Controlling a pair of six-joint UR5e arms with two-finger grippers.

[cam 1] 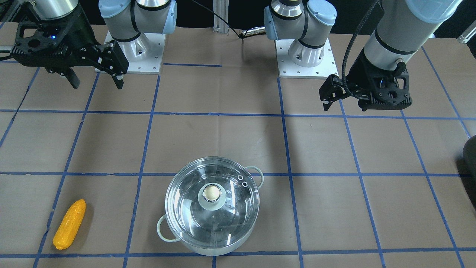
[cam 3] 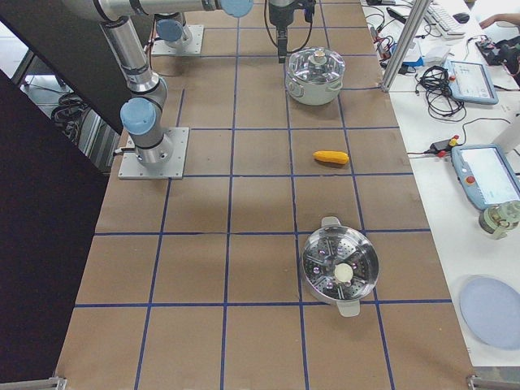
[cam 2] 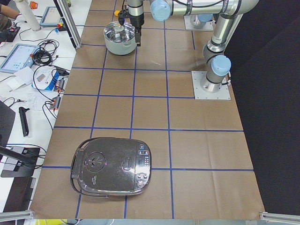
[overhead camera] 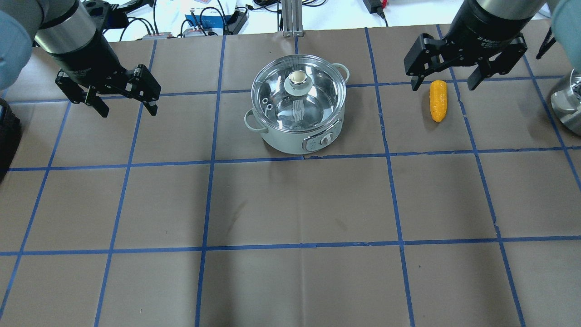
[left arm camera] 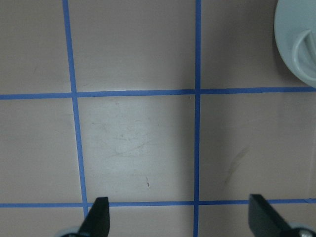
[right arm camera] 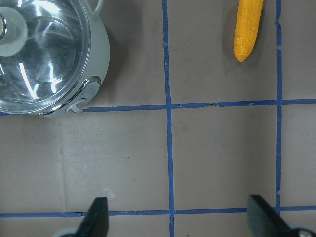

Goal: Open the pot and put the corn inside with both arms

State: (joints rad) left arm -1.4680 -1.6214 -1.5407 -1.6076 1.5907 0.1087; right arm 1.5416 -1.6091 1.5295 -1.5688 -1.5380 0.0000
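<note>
**A:** Brown taped table, front view: got pot shut under glass lid, corn flat, well apart from it

**B:** Overhead: right gripper spread wide, empty, on corn's side; left gripper likewise, across the pot

**A:** Right wrist: corn ahead, lengthwise, tapered tip toward gripper. Left wrist: just pot's edge. Guessing right gripper's pick, left for the glass lid
</note>
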